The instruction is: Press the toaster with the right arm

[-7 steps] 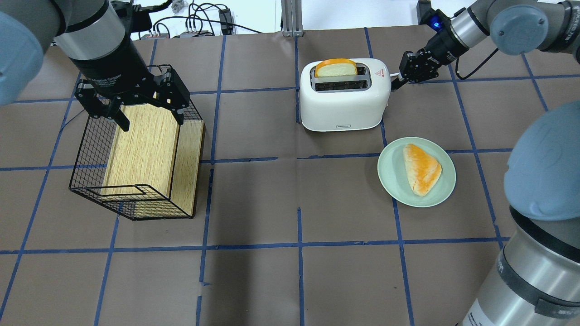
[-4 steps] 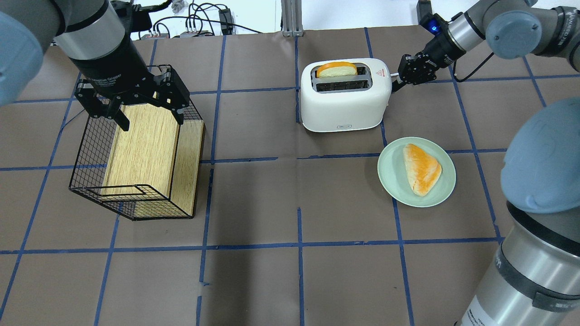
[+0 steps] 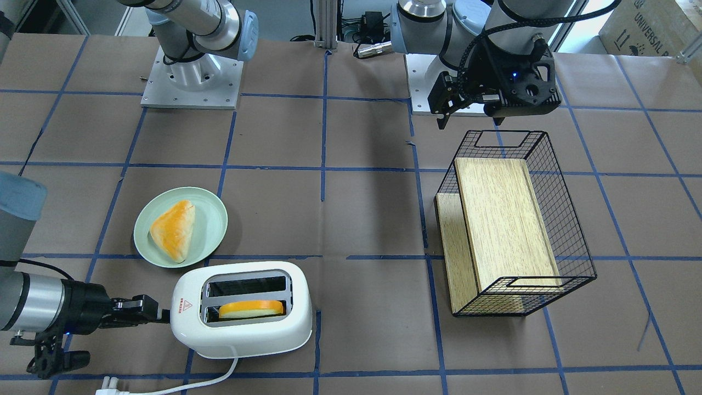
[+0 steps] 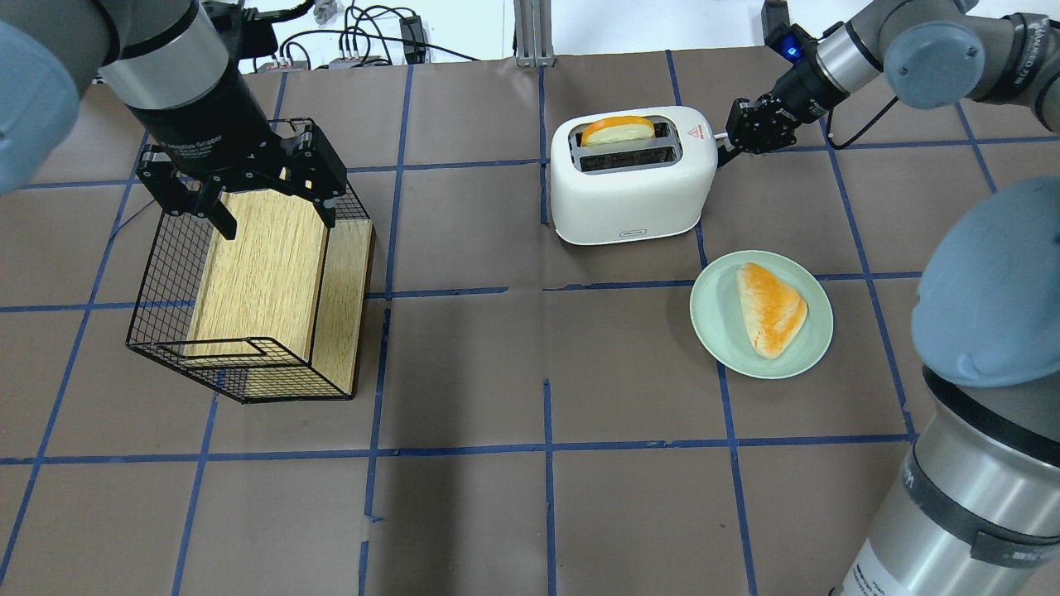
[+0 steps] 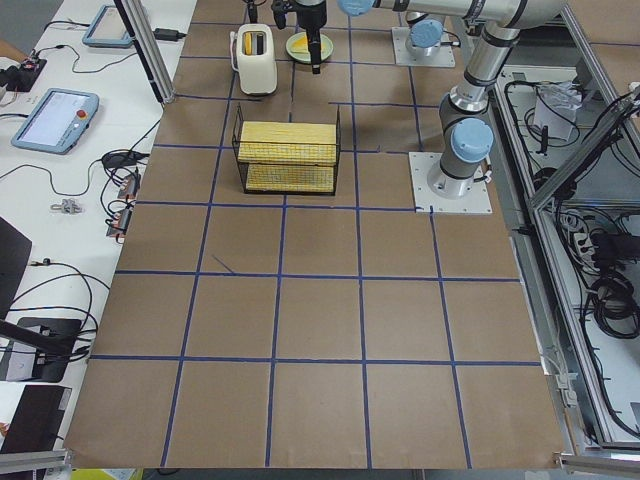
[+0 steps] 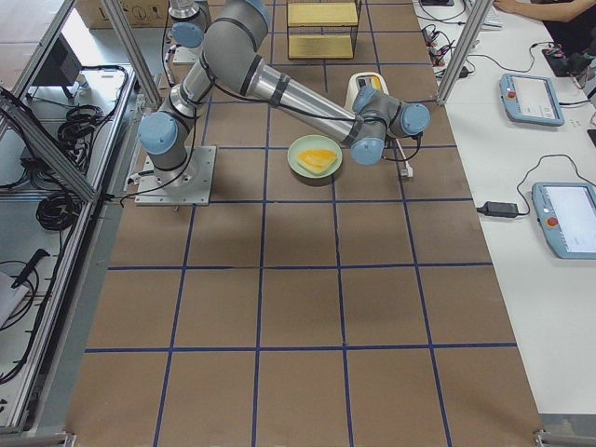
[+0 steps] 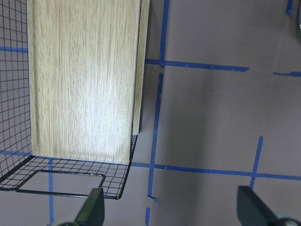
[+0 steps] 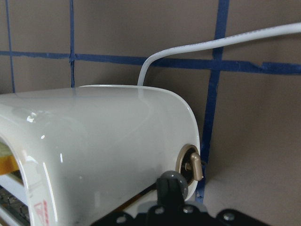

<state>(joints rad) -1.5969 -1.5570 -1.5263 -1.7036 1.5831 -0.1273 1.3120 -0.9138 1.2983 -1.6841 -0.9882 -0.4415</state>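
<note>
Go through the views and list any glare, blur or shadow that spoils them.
Right wrist view: glare streaks on the glossy toaster; the right gripper at the bottom edge is out of focus. Left wrist view: the left gripper has blurred fingertips, and the wooden board carries a pale sheen. Overhead view: a soft shadow darkens the table near the bottom edge.

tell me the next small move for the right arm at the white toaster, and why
Probably open the right arm's black gripper and ease it back a little. Its shut tips sit at the end of the white glossy toaster, beside a tan knob, and the orange-crusted bread slice has sunk lower in its slot, so the press looks finished.
</note>
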